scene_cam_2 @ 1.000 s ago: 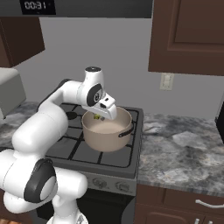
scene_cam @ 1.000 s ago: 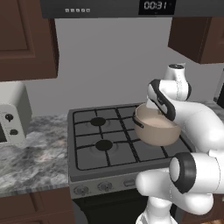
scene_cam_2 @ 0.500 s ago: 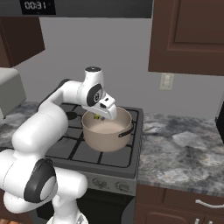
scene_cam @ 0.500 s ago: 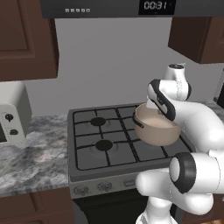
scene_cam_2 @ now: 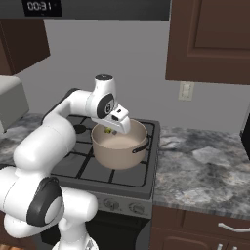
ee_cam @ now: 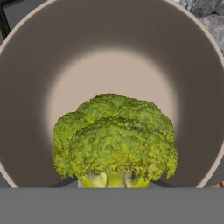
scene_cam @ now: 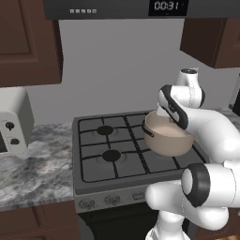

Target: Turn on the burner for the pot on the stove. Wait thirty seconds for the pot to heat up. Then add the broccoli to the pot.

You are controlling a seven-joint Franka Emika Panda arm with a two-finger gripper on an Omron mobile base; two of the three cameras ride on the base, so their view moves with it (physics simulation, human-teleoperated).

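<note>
My gripper [scene_cam_2: 113, 130] clamps the broccoli [ee_cam: 114, 141] by its firm stalk, six o'clock over the pot [ee_cam: 192, 74]; light, crumbly crown.

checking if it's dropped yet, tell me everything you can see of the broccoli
The broccoli is one floret with a bumpy yellow-green crown and a pale green stalk. In the hand view it sits right at the gripper, stalk end toward the fingers, above the pale inside of the pot. From the right base view it is a small green speck under the hand, over the pot's rim. It looks held, not yet resting on the bottom.
</note>
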